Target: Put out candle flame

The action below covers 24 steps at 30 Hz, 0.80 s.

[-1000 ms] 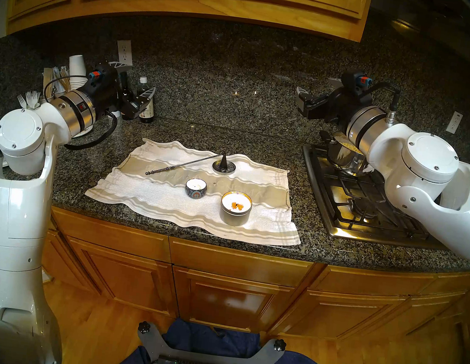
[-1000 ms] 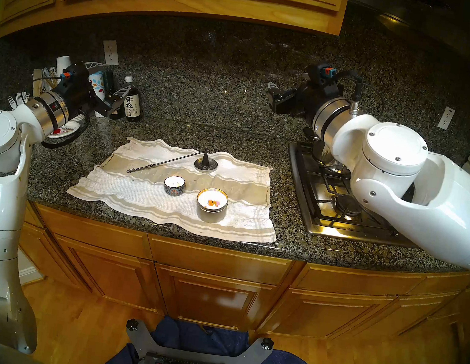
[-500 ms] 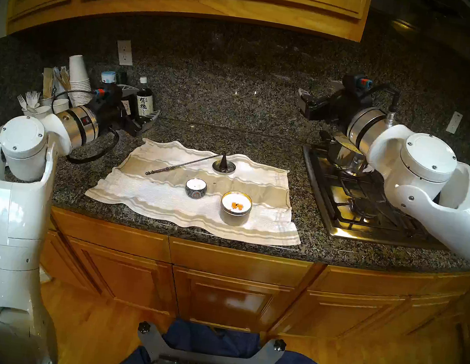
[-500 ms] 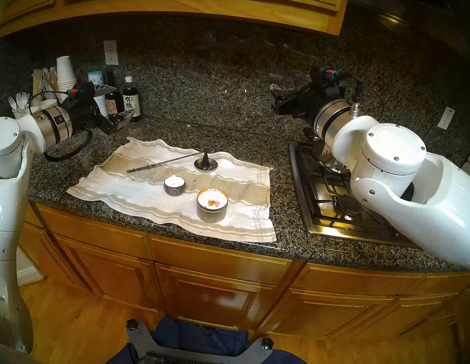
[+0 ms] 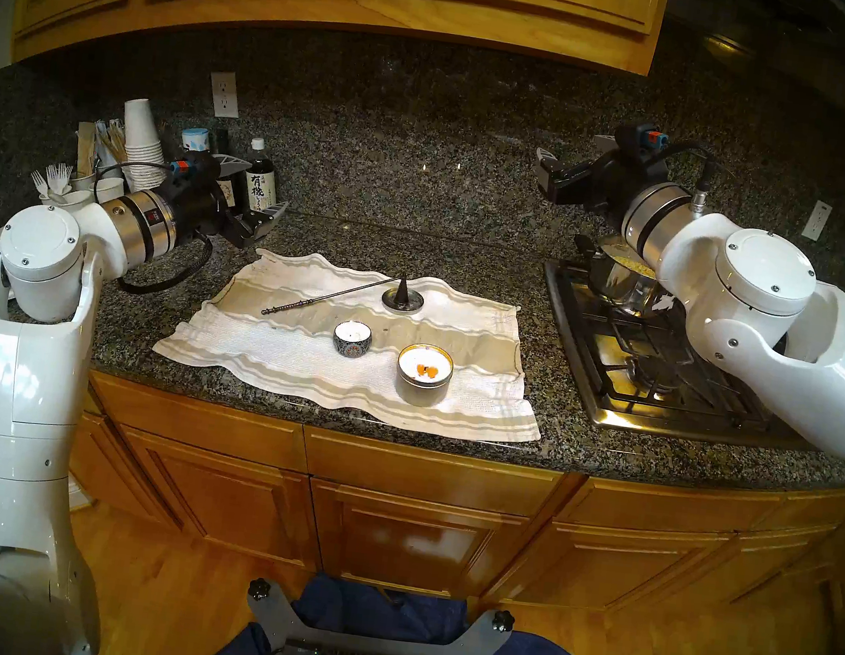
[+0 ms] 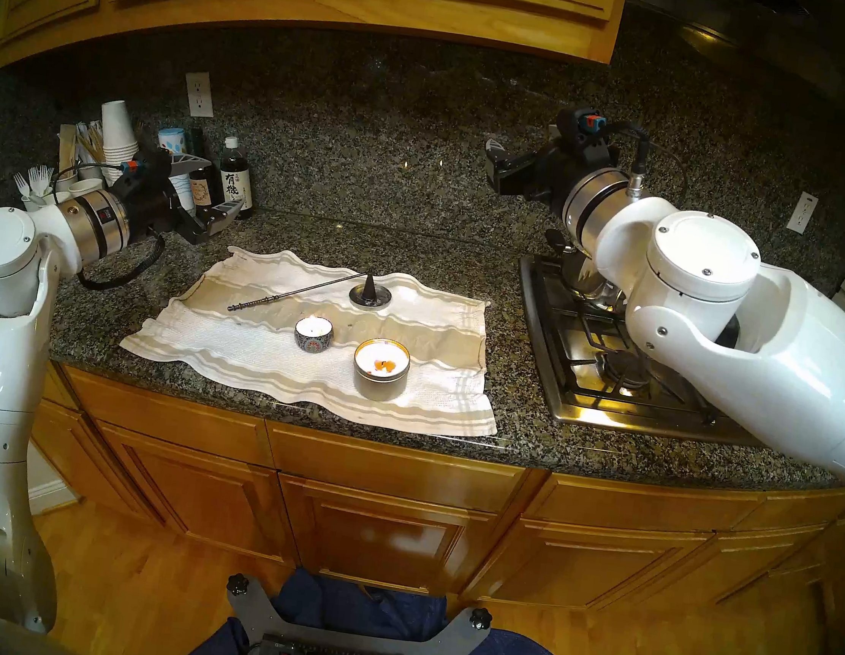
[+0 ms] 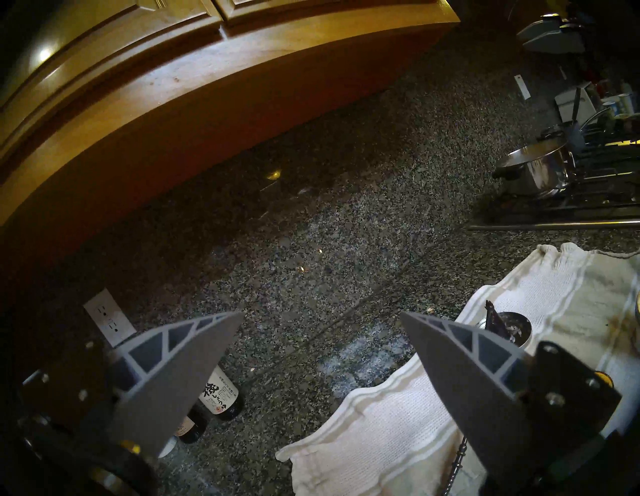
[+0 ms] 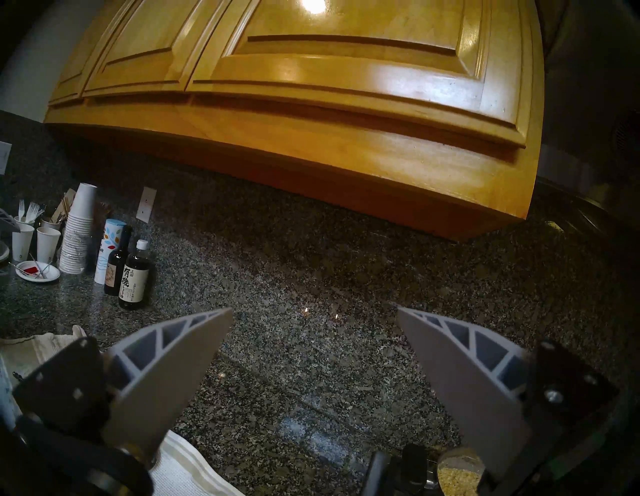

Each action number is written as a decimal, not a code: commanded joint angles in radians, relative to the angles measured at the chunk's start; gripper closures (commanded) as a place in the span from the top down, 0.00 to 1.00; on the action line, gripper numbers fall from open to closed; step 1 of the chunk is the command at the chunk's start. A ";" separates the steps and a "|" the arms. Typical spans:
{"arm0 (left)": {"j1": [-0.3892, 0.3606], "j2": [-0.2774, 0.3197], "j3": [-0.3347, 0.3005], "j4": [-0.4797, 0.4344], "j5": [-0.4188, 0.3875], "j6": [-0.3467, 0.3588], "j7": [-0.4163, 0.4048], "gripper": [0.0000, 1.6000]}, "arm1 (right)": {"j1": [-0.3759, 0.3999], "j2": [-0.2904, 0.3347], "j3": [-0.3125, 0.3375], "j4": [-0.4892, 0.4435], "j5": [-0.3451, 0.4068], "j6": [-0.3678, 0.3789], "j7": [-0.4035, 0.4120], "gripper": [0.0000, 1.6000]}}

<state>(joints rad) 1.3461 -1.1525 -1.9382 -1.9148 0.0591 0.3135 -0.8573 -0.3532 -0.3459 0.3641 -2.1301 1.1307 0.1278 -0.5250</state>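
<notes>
On the tabletop [image 5: 471,256], towel as landmark: striped towel [image 5: 300,357] spread flat at centre front, carrying all task items.
Snuffer: candle snuffer [image 5: 328,297] lying on towel's rear half, cone end resting on small dark dish [image 5: 402,299], handle end pointing toward towel's left edge.
Lit candles: small patterned candle [image 5: 351,338] at towel centre, flame visible in the right head view; larger tin candle [image 5: 423,375] just right of it toward towel's front, orange flames showing.
Left tool: left tool [image 5: 254,192] spread wide, nothing held, level, hanging just beyond towel's rear left corner; snuffer handle visible at lower edge of wrist view.
Right tool: right tool [image 5: 571,159] spread wide, nothing held, raised well beyond towel's right rear corner, above pot [image 5: 619,282] on stove.
Step in hand: judged as approach to snuffer; nothing grasped, both flames alight.
Next move calls for: lowering left tool over snuffer handle near its free end, pinching thin rod squarely, lifting without dragging towel.
Risk: thin rod liable to roll; sleeve of cable close to flames on any low sweep.
</notes>
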 commanded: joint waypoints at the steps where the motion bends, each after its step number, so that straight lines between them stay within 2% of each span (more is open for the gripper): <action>1: -0.043 0.013 0.006 -0.026 -0.032 0.024 -0.032 1.00 | 0.037 0.002 0.034 -0.005 -0.015 -0.015 0.004 1.00; 11: 0.020 0.017 0.016 -0.029 -0.043 0.079 -0.105 1.00 | 0.013 0.031 0.021 -0.030 0.004 -0.020 -0.018 1.00; 24: 0.020 0.011 0.078 0.087 -0.014 0.011 -0.103 1.00 | 0.004 0.038 0.009 -0.033 0.010 -0.046 -0.031 1.00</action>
<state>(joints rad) 1.3945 -1.1381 -1.8743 -1.8574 0.0356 0.3711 -0.9775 -0.3634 -0.3160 0.3517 -2.1650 1.1439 0.1088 -0.5467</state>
